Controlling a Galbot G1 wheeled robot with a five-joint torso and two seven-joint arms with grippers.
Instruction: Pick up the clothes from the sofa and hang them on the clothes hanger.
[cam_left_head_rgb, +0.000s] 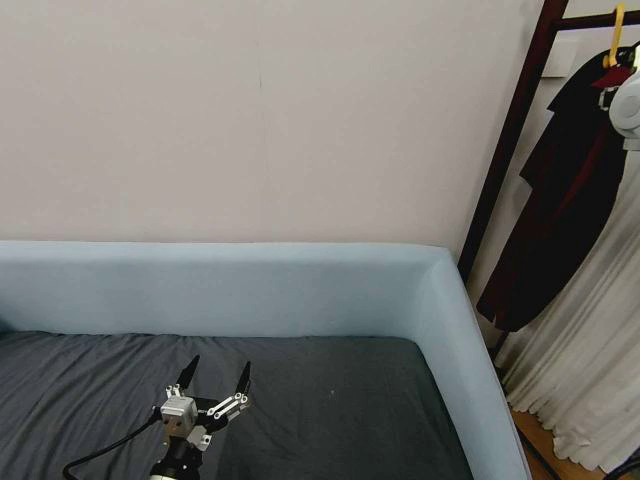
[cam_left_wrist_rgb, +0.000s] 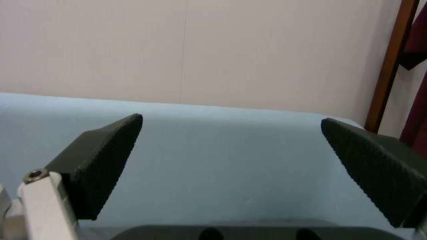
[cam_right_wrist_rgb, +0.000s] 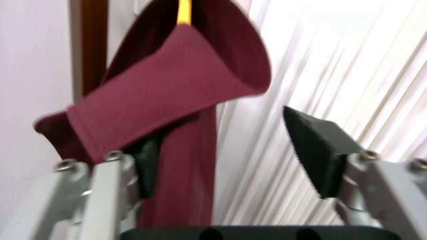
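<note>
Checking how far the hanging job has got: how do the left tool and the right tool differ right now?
Height: the left tool hangs low over the sofa seat; the right tool is raised beside the rack.
Surroundings: the left tool faces the sofa's pale blue back; the right tool faces the dark red garment hanging on a yellow hanger, with cloth in front of one finger.
Shared: both stand open, gripping nothing.

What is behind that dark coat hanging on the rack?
A white curtain hangs behind the coat, showing below and beside it. The coat covers part of the curtain and most of its yellow hanger. The right gripper is open beside the coat.
</note>
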